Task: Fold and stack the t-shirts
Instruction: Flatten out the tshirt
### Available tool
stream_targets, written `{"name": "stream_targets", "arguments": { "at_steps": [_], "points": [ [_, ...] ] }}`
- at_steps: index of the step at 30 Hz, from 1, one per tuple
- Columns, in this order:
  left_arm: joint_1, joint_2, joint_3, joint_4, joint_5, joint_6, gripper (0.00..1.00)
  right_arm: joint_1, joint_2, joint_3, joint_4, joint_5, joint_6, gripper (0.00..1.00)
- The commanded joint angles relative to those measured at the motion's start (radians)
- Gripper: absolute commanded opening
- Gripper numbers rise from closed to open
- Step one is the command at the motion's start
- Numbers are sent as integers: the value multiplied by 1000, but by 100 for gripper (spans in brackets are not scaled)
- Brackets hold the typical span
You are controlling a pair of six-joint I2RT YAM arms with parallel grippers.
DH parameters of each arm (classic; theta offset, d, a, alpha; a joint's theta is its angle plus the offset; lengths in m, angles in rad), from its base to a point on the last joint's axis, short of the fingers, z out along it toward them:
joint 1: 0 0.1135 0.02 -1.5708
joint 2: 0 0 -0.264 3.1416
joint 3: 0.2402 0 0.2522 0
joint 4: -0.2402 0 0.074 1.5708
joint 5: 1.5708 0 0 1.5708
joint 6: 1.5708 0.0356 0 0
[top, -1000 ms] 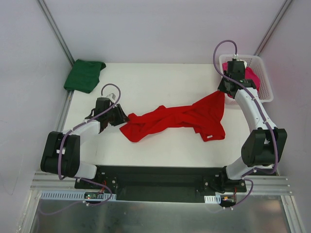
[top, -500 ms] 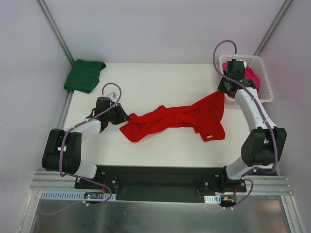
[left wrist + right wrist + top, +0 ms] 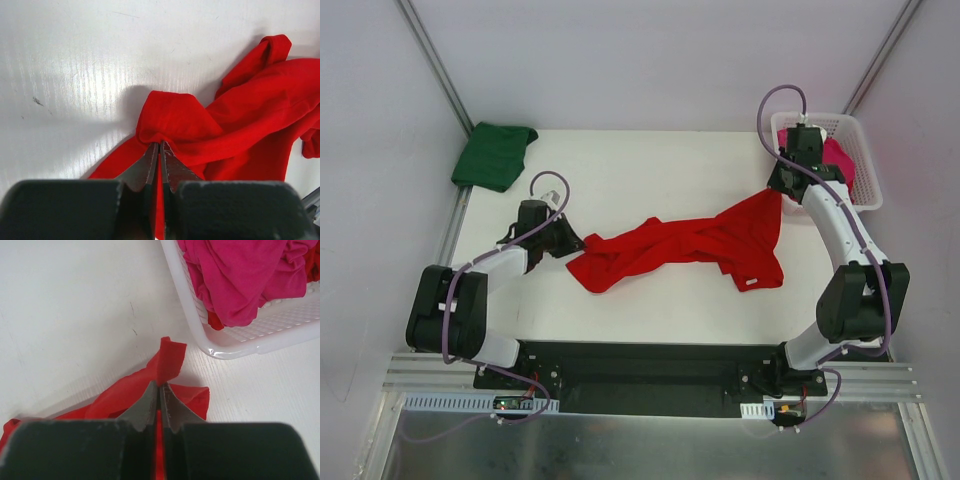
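A bright red t-shirt (image 3: 690, 248) lies twisted and stretched across the middle of the table. My left gripper (image 3: 578, 242) is shut on its left end; the wrist view shows red cloth (image 3: 180, 120) pinched between the closed jaws of my left gripper (image 3: 159, 146). My right gripper (image 3: 782, 190) is shut on the shirt's upper right corner, a red flap (image 3: 169, 360) sticking up past the tips of my right gripper (image 3: 159, 385). A dark green t-shirt (image 3: 494, 155) lies folded at the far left corner. The magenta pink t-shirt (image 3: 240, 275) sits crumpled in the basket.
A white lattice basket (image 3: 865, 175) stands at the far right corner, its rim (image 3: 220, 347) just beyond my right gripper. Grey walls and metal posts enclose the table (image 3: 650, 170) on three sides.
My left gripper has closed on the left end of the red t-shirt, after sliding slightly toward it. The right arm and the shirt's shape are unchanged.
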Motion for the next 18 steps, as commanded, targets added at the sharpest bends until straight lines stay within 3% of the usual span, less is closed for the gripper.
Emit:
{"name": "stream_targets", "arguments": {
  "at_steps": [1,18],
  "points": [
    [10,-99,38,-36,1,23,0,-6,-76,-16,28,13,-4,2],
    [10,-438,222,-336,-89,106,0,-6,-465,-111,7,22,-30,2]
  ]
}}
